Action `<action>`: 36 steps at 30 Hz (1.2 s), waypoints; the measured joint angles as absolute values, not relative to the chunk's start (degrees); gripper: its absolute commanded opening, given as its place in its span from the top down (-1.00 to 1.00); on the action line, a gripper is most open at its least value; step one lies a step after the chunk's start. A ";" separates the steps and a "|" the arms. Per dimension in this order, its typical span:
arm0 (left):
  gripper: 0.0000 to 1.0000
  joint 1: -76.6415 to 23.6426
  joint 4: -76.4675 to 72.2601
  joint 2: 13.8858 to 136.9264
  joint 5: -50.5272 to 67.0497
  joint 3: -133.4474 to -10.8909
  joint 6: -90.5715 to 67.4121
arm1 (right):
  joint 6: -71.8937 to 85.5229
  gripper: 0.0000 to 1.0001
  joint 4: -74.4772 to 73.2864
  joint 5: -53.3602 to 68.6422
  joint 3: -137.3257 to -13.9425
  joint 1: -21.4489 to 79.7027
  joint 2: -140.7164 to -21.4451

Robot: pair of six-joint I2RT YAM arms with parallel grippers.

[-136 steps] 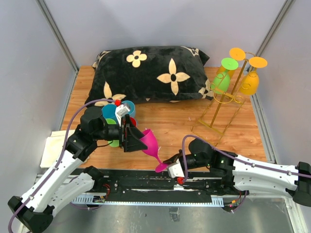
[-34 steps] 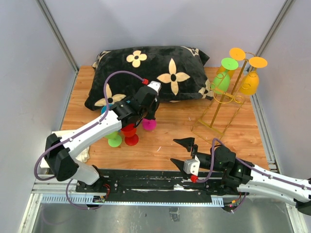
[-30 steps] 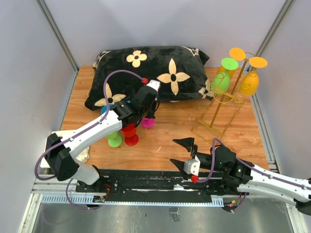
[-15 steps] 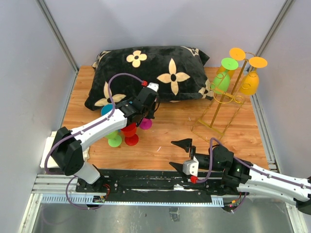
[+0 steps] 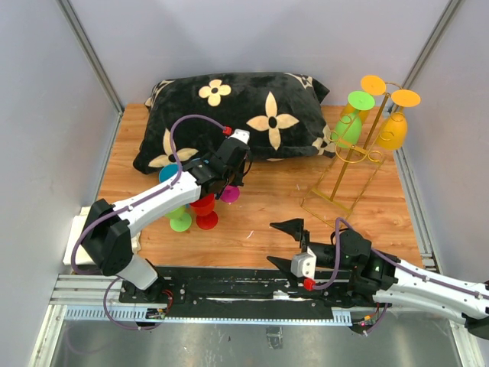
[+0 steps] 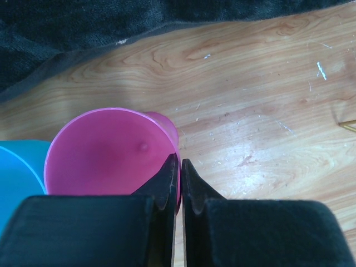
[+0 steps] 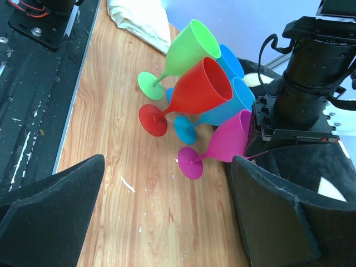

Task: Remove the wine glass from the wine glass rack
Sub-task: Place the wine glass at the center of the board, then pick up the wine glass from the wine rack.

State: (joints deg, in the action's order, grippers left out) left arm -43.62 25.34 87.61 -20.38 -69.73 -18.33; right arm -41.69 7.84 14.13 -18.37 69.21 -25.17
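The left gripper [image 6: 179,164] pinches the pink glass [image 6: 105,153] by its rim; the right gripper [image 5: 275,243] is wide open and holds nothing.

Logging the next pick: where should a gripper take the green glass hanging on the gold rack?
Probably the bowl of the green glass, coming from the near left: it hangs foot-up from a hook of the wine glass rack, and the yellow glasses crowd its right.

Black flowered pillow [image 5: 229,115] at the wooden table's [image 5: 267,208] back; white cloth [image 5: 75,233] — near-left edge.
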 measured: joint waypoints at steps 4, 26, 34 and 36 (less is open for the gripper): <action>0.75 -43.62 25.34 87.61 -21.23 -69.71 -18.46 | -41.69 -0.94 7.84 14.90 -18.39 69.21 -26.22; -0.22 -43.62 24.95 75.81 -16.93 -68.95 -19.46 | -41.23 -0.98 6.15 14.85 -19.00 69.21 -26.22; -0.73 -43.51 22.31 61.43 -14.72 -61.19 -21.63 | -33.78 -0.97 7.81 10.48 -20.12 69.21 -27.62; -0.82 -43.38 22.31 57.87 -14.22 -60.12 -22.24 | -31.94 -0.97 8.03 9.45 -21.39 69.21 -28.27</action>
State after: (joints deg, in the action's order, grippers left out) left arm -43.38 22.31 57.87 -14.22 -60.12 -22.24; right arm -31.94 8.03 9.45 -21.39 69.21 -28.27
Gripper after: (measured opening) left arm 0.852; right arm 0.986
